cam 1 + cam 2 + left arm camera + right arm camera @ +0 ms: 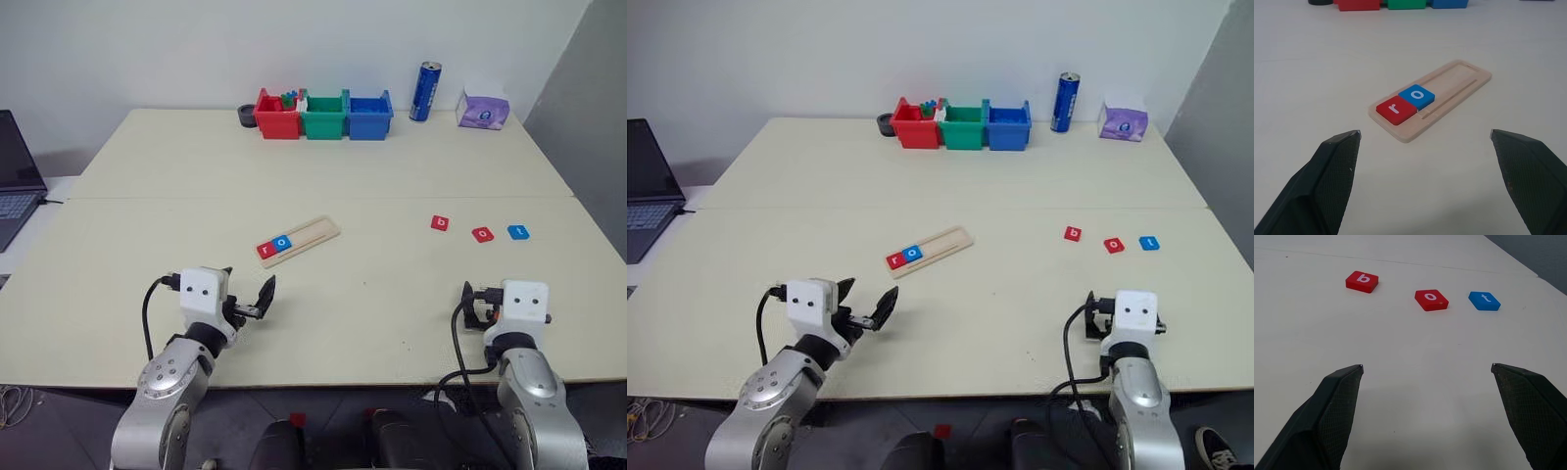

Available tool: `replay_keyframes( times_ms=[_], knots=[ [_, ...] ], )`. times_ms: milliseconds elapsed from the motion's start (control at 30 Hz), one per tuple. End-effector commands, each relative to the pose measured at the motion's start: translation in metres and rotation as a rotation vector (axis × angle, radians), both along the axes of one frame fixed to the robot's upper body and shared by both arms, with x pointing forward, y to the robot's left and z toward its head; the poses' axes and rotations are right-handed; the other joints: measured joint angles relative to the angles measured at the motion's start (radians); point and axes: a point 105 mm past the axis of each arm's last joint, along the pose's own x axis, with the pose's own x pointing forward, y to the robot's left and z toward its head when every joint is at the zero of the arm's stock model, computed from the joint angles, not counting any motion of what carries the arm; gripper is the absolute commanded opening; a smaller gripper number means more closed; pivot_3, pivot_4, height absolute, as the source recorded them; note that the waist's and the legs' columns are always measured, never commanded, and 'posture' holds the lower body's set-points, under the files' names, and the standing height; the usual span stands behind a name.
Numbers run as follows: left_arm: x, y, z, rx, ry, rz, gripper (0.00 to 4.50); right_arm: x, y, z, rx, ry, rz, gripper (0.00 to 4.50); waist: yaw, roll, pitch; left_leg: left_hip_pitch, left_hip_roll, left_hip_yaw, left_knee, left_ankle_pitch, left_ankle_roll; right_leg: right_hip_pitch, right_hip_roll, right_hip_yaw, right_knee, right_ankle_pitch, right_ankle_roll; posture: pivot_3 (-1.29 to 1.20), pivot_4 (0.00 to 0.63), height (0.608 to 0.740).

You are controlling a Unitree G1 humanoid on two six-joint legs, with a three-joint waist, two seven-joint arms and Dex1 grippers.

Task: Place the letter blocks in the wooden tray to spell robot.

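Tray [299,239] lies slanted mid-bench [323,166], with r [1396,109] and o [1417,96] side by side at its near end and three spots bare. Next should be b [1362,281], beside a red o [1431,299] and t [1484,300], off to the right, near that edge. Both pincers, left [248,295] and right [1430,377], hang wide open, empty, with lots of bare bench around.

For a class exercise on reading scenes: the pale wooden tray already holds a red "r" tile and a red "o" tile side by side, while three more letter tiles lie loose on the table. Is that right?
Not quite. In the pale wooden tray, the red "r" tile sits beside a blue "o" tile, not a red one; the left wrist view shows it. Three letter tiles do lie loose on the table: red "b" tile, red "o" tile, blue "t" tile.
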Motion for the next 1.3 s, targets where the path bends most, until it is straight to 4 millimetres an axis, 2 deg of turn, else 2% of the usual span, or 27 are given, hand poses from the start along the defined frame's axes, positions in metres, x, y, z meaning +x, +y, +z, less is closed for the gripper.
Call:
replay_keyframes(
  times_ms=[33,133,300,600,833,1033,1133,1200,1233,1300],
  knots=[
    [0.002,-0.003,0.015,0.002,-0.077,0.015,4.50,0.003,-0.006,0.017,-0.024,-0.063,-0.011,4.46,0.000,0.000,0.000,0.000,0.000,0.000,0.000,0.000,0.000,0.000,0.000,0.000,0.000,0.000,0.000,0.00,0.150,0.740],
    [0.003,-0.004,0.015,-0.001,-0.088,0.016,4.50,0.006,-0.007,0.016,-0.014,-0.063,-0.025,4.46,0.000,0.000,0.000,-0.001,0.000,0.000,0.000,0.000,0.000,0.000,0.000,0.000,-0.002,0.000,0.000,0.00,0.150,0.740],
    [0.003,0.005,0.008,0.005,-0.074,0.067,4.50,0.013,-0.006,0.019,-0.012,-0.073,-0.026,4.46,0.000,0.000,0.000,-0.001,0.000,0.000,0.000,0.000,0.000,0.000,0.000,0.000,-0.003,0.000,0.000,0.00,0.150,0.740],
    [0.013,0.008,0.015,0.002,-0.112,0.070,4.50,0.011,-0.007,0.022,-0.019,-0.082,-0.031,4.46,0.001,0.000,0.000,-0.002,0.000,0.000,-0.001,0.000,0.000,0.000,0.000,0.000,-0.005,0.000,0.000,0.00,0.150,0.740],
    [0.018,0.003,0.015,-0.006,-0.114,0.062,4.50,0.009,-0.009,0.023,-0.024,-0.086,-0.033,4.46,0.001,0.000,0.000,-0.003,0.000,0.000,-0.001,0.000,0.000,0.000,0.000,0.000,-0.006,0.000,0.000,0.00,0.150,0.740],
    [0.024,0.003,0.021,0.003,-0.132,0.042,4.50,0.014,0.000,0.031,-0.013,-0.113,0.022,4.46,0.001,0.000,0.000,-0.003,0.000,0.000,-0.001,0.000,0.000,0.000,0.000,0.000,-0.006,0.000,0.000,0.00,0.150,0.740],
    [0.027,0.004,0.028,-0.006,-0.140,0.001,4.50,0.023,0.014,0.042,0.012,-0.130,0.155,4.46,0.000,0.000,0.000,-0.003,0.000,0.000,-0.001,0.000,0.000,0.000,0.000,-0.001,-0.006,0.000,0.000,0.00,0.150,0.740],
    [0.032,-0.003,0.032,-0.011,-0.117,-0.134,4.50,0.033,0.039,0.057,0.021,-0.134,0.421,4.46,-0.001,0.000,0.001,-0.003,0.000,0.000,-0.001,0.000,0.000,0.000,0.000,0.000,-0.006,0.001,0.001,0.00,0.150,0.740],
    [0.035,-0.005,0.034,-0.003,-0.104,-0.201,4.50,0.035,0.055,0.065,0.034,-0.126,0.584,4.46,-0.002,0.000,0.002,-0.002,-0.001,0.000,-0.001,0.000,0.000,0.000,0.000,0.000,-0.006,0.001,0.001,0.00,0.150,0.740],
    [0.039,-0.004,0.036,0.008,-0.091,-0.268,4.50,0.032,0.072,0.076,0.053,-0.111,0.782,4.46,-0.003,0.000,0.002,-0.002,-0.001,0.000,-0.001,0.000,0.001,0.000,0.001,-0.002,-0.006,0.002,0.000,0.00,0.150,0.740]
  ],
)
